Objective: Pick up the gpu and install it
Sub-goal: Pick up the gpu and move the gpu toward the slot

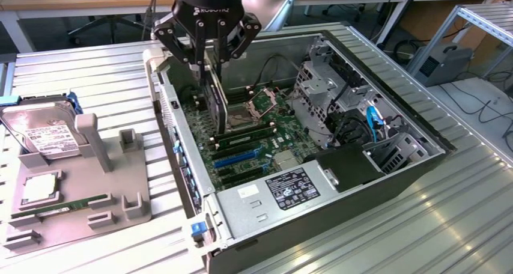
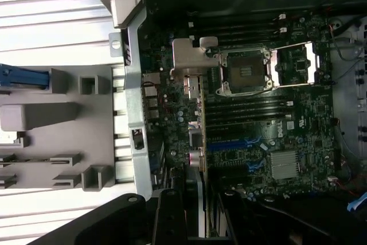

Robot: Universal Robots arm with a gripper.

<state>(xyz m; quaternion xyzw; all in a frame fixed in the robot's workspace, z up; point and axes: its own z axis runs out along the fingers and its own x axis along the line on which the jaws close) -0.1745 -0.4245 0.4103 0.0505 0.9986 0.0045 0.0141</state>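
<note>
Starting with the exterior view. Seeing the gripper [image 1: 212, 62] over the open PC case [image 1: 400, 178], partway closed and pinching the gpu [image 1: 213, 103] by its upper edge. Holding that card upright and edge-on, down inside the case near the wall on the exterior view's left, over the motherboard [image 1: 256, 145] and just beside the CPU socket [image 1: 248, 109]. Can't tell if touching a slot or hanging just above one. Also spotting the power supply [image 1: 273, 196] at the near end of the case and a blue cable [image 1: 373, 121] by the drive cage [image 1: 321, 88]. Out on the ribbed metal counter [image 1: 96, 70], toward the exterior view's left, got a grey holder [image 1: 104, 166] with a hard drive [image 1: 40, 136] propped in it, a square silver chip [image 1: 40, 190] lying flat, and a green memory stick [image 1: 60, 205] just beside that.

On to the wrist view. Looking down along the gpu [image 2: 200, 113] edge-on: thin dark line across the motherboard [image 2: 298, 113], silvery bracket [image 2: 192, 61] at the end nearest the case wall [image 2: 133, 84], near it but apart. Clamped on both sides by the gripper [image 2: 198, 213]. CPU socket [image 2: 243, 73] right next to the card, finned heatsink [image 2: 287, 164] further along the board. Grey holder [image 2: 57, 113] outside the case wall.
</note>
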